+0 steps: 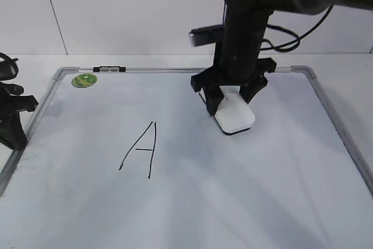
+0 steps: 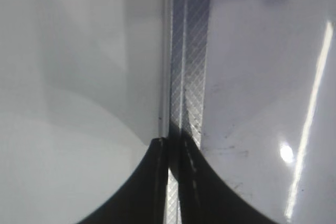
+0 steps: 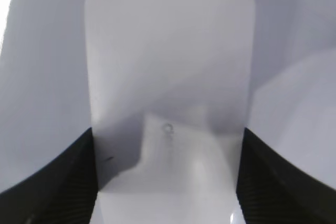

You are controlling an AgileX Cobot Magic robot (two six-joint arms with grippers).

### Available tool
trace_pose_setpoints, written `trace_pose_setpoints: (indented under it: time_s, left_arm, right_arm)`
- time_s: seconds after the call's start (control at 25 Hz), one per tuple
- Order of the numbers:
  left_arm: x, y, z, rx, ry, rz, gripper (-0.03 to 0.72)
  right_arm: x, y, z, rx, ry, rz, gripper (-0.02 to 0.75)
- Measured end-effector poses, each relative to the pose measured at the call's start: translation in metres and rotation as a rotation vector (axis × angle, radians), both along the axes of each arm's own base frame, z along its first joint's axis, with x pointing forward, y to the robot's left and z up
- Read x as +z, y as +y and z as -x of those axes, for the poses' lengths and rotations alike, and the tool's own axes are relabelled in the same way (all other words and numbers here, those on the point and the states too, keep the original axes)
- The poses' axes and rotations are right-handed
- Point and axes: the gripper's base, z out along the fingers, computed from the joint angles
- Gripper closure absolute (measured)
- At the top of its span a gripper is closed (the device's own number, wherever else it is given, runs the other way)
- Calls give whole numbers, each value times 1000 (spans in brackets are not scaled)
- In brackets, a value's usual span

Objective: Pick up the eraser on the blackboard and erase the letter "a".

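Observation:
The white eraser (image 1: 234, 114) rests on the blackboard (image 1: 245, 202) at its upper right, its dark base showing along the near edge. My right gripper (image 1: 232, 94) comes straight down over it, one black finger pressed against each long side. The right wrist view shows the eraser (image 3: 168, 51) filling the gap between the fingers of my right gripper (image 3: 167, 132), which is shut on it. The letter "a" shows in the exterior high view. My left gripper (image 1: 11, 115) stays at the board's left edge, shut and empty, its tips (image 2: 173, 142) above the metal frame (image 2: 191, 51).
A tall capital "A" (image 1: 143, 150) is drawn left of centre on the board. A round green magnet (image 1: 84, 80) sits at the upper left corner, and a small black clip (image 1: 109, 69) lies on the top frame. A white wall stands behind the board.

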Motion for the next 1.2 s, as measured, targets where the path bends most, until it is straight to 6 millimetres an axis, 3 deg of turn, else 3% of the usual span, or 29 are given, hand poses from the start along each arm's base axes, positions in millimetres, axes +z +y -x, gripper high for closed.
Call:
trace_pose_setpoints:
  time_s: [0.28, 0.68, 0.88, 1.2]
  left_arm:
    - [0, 0, 0, 0, -2, 2, 668]
    - [0, 0, 0, 1, -4, 4, 664]
    - [0, 0, -1, 3, -6, 6, 662]
    - [0, -1, -1, 4, -8, 7, 659]
  right_arm:
    - [76, -21, 13, -73, -215, 33, 178]
    - [154, -53, 40, -192, -455, 89, 178]
    - [174, -67, 61, -220, -500, 90, 178]
    - [176, -110, 85, -312, -475, 122, 178]
